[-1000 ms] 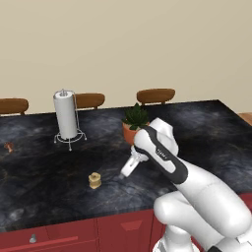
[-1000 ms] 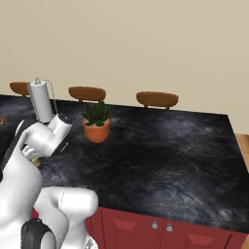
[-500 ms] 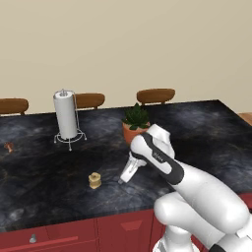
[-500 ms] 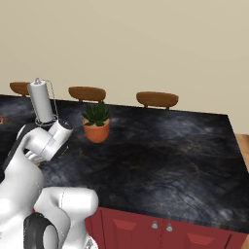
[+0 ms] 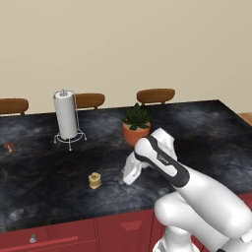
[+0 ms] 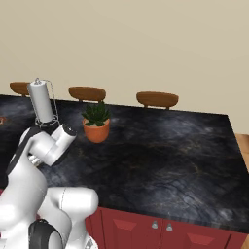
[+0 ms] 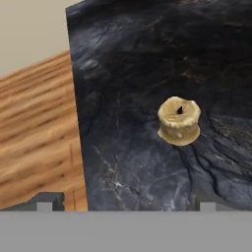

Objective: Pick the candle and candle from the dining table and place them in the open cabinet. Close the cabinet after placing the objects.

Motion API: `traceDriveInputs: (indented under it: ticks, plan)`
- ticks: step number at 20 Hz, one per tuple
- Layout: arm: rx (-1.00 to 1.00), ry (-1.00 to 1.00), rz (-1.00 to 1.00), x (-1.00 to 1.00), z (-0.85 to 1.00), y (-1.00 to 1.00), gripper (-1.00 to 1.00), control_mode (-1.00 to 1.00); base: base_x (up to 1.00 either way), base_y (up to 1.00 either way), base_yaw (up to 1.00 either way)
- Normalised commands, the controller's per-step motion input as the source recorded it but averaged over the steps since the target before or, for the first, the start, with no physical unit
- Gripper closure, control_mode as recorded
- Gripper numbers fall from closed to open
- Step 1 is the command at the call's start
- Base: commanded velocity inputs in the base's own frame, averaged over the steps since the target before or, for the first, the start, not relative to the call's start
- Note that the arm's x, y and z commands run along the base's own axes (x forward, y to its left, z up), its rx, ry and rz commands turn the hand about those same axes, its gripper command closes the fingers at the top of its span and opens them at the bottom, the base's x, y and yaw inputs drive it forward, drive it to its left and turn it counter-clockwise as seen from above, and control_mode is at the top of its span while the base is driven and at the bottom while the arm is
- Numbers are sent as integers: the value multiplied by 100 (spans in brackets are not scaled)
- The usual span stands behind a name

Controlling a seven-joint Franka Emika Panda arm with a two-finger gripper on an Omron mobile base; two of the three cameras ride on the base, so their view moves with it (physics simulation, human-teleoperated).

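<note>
The squat tan candle (image 5: 95,180) sits on the black marbled worktop (image 5: 206,133), near its front edge and left of centre in the left base view. The gripper (image 5: 124,180) hangs low over the stone just to the right of the candle, not touching it. In the hand view the candle (image 7: 179,120) lies ahead of the fingertips (image 7: 47,201), closer to the right one than the left, with bare stone between it and both. The two tips stand wide apart with nothing between them. A small reddish taper candle (image 5: 9,146) stands far off at the left edge of the worktop. A paper towel roll (image 5: 65,115) on a wire stand and a potted plant (image 5: 136,125) stand farther back
</note>
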Motion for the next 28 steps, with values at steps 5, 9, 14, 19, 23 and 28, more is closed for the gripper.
traceDriveInputs:
  ticks: [5, 9, 14, 19, 23, 28]
  plan:
    - [12, -7, 3, 0, -3, 0, -100, -100, 0, 0, 0]
    - [10, -3, 0, 0, -6, 0, -100, -100, 0, 0, 0]
    - [11, -1, 0, 0, -14, 0, -100, -100, 0, 0, 0]
    - [11, 0, 0, 0, -28, 2, -100, -100, 0, 0, 0]
    - [5, 0, 0, 0, -24, 3, -100, -100, 0, 0, 0]
    - [0, -8, 0, 0, -19, 0, -100, -100, 0, 0, 0]
